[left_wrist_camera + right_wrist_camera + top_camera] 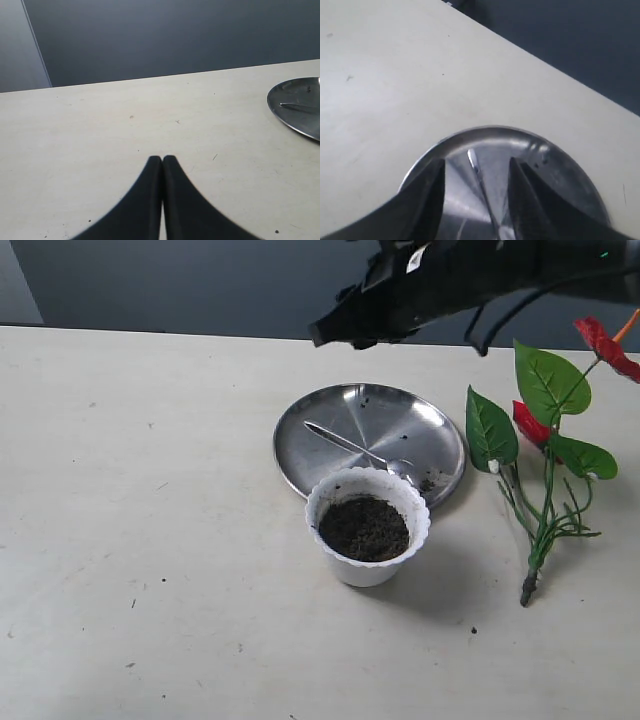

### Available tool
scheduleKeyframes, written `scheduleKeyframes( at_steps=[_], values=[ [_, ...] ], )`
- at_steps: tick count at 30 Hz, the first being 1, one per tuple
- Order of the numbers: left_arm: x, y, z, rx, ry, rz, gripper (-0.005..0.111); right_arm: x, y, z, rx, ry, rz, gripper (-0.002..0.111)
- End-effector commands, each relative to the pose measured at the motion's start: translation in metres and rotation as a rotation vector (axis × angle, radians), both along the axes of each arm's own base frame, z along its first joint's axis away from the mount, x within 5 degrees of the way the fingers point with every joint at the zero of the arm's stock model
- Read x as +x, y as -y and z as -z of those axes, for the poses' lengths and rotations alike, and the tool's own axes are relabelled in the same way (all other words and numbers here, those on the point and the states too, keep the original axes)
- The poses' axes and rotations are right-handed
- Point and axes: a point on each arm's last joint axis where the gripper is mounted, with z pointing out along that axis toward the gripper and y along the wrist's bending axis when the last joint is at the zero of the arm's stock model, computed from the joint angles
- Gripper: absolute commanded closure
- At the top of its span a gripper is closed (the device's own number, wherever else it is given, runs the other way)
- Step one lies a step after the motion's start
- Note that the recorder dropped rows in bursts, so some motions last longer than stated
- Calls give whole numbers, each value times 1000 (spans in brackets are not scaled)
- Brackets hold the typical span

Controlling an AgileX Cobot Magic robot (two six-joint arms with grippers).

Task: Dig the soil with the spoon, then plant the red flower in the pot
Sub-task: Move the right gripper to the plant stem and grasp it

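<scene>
My right end effector (pixel 476 187) is partly open, empty, over the spoon (pixel 479 180). It looks thin and slippery; I'd grab its handle.

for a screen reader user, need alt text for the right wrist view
An open claw hangs over a steel plate, its two dark fingers either side of the handle of a spoon lying on the plate. Pale table and a dark wall lie beyond.
</scene>
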Motion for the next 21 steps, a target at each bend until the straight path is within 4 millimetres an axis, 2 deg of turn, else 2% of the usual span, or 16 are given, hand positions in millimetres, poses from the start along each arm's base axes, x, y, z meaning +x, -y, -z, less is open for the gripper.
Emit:
scheduleKeyframes(
  at_steps=[1, 5, 7, 10, 12, 17, 21],
  values=[
    [0, 0, -2, -6, 16, 6, 106, -29, 28, -30, -71, -151, 160, 68],
    [0, 0, -2, -6, 16, 6, 106, -51, 58, -33, -208, -277, 395, 68],
    [0, 0, -2, -6, 16, 6, 106, -61, 68, -29, -234, -289, 446, 68],
    [0, 0, -2, -6, 16, 6, 106, -87, 82, 5, -231, -346, 505, 68],
    [0, 0, -2, -6, 16, 6, 106, -93, 91, 24, -258, -344, 585, 68],
    [0, 0, -2, -6, 16, 6, 106, -86, 110, 43, -356, -185, 750, 68],
    [0, 0, -2, -6, 16, 6, 106, -68, 132, 59, -285, -229, 823, 68]
  ],
)
